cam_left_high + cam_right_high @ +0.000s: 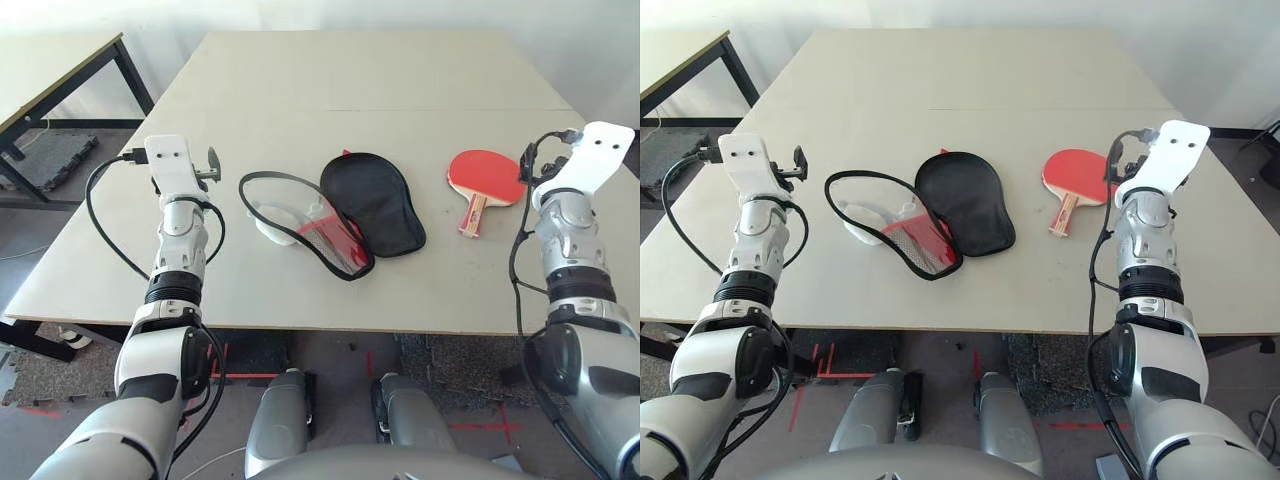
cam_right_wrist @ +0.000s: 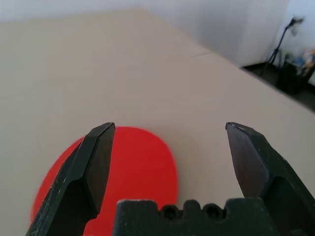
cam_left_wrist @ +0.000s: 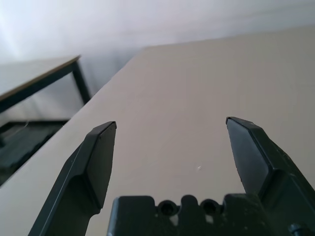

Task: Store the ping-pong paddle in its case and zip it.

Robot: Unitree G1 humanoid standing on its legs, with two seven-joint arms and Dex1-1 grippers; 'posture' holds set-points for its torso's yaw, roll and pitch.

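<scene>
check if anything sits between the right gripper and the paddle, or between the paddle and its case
Nothing visible does. The right gripper is open just beside the ping-pong paddle, with only air between them. Only bare table separates the paddle from the case, which lies unzipped to the paddle's left.

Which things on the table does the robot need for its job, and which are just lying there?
Needed:
ping-pong paddle, red side up
case, lying unzipped
right gripper, open
left gripper, open

Just lying there:
small white thing inside the open case
</scene>
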